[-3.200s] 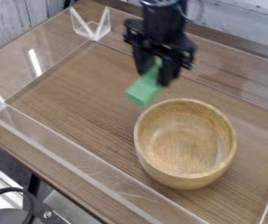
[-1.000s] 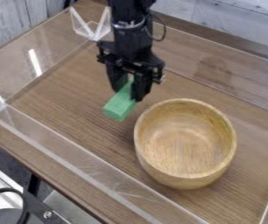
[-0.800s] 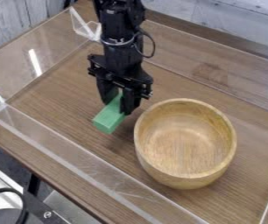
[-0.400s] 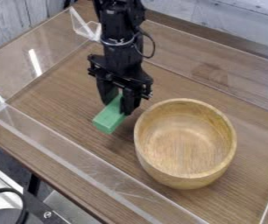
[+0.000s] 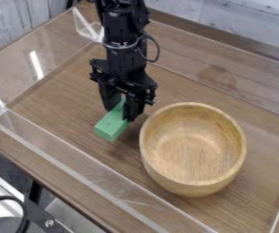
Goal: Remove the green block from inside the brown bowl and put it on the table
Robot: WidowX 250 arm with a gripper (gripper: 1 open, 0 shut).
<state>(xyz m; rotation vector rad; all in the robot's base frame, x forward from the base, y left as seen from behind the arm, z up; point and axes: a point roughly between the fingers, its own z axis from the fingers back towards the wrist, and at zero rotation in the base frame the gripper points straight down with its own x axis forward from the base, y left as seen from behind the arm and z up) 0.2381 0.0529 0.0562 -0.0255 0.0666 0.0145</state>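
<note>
Where the fingers [image 5: 121, 96] close, the green block [image 5: 110, 124] protrudes.

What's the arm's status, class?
Gripper at the green block's upper end; grip or release unclear. Block beside the brown bowl, not in it. Nothing seen blocking the block's near end.

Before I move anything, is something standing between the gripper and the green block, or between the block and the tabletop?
Nothing visible does: the gripper is right at the green block, with bare table around it. The bowl sits off to the side.
</note>
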